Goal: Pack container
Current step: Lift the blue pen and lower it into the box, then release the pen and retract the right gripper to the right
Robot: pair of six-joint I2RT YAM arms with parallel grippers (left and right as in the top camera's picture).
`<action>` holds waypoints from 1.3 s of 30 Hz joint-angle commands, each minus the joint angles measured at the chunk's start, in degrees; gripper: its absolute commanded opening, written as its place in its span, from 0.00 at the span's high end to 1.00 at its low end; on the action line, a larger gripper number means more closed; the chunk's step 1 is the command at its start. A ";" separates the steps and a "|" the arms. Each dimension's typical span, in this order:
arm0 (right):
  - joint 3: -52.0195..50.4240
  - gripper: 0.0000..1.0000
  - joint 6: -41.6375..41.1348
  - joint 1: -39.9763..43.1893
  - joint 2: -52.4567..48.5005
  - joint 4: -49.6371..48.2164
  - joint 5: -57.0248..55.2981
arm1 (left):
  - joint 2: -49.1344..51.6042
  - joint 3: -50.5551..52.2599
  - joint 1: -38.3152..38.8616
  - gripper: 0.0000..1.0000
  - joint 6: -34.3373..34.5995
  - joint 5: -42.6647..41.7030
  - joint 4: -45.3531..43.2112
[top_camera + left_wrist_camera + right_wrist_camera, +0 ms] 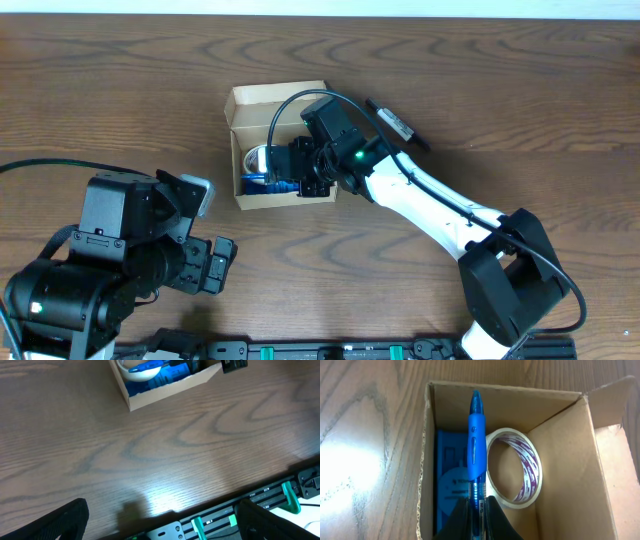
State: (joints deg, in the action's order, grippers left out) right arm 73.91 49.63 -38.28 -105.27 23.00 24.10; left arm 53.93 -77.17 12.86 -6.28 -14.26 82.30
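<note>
R gripper: jaws clamped on blue pen, gripping its near end. You see the pen held lengthwise over the open container, far end close to the left wall.

Container contents, R wrist view:
- tape roll, just beside the pen, near the picture-right wall.
- flat blue pack, along the picture-left wall, partly under the pen.

Container position: approx. centre of table, lid flap open, R arm reaching over it.

L gripper: jaws wide apart, nothing between them, over bare wood near the front rail, well apart from the container.
</note>
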 commanded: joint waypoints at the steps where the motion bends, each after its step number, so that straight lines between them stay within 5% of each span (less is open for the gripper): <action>1: 0.22 0.99 -2.16 -0.39 -0.22 0.22 -0.31 | -0.07 -0.94 -0.09 0.05 -1.01 -0.35 0.22; 8: 0.22 0.99 -2.45 -0.44 -0.28 0.81 -0.04 | -0.07 -0.94 -0.09 0.05 -1.01 -0.35 0.20; 11: 0.22 0.86 -2.45 -0.44 -0.28 0.79 -0.09 | -0.07 -0.94 -0.09 0.05 -1.01 -0.35 0.22; 14: 0.20 0.61 -2.45 -0.44 -0.28 0.76 -0.09 | -0.07 -0.94 -0.09 0.05 -1.01 -0.35 0.22; 17: 0.22 0.56 -2.45 -0.44 -0.28 0.59 -0.07 | -0.07 -0.94 -0.09 0.05 -1.01 -0.35 0.22; 29: 5.20 0.55 -9.88 0.70 4.63 -2.69 -0.98 | -0.07 -0.94 -0.09 0.05 -1.01 -0.35 0.22; 39: 8.59 0.56 -16.63 9.73 13.20 -2.25 -17.68 | -0.07 -0.94 -0.09 0.05 -1.01 -0.35 0.22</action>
State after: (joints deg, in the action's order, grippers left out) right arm 81.95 38.09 -31.66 -93.25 20.08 13.80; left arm 53.93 -77.17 12.86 -6.28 -14.26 82.30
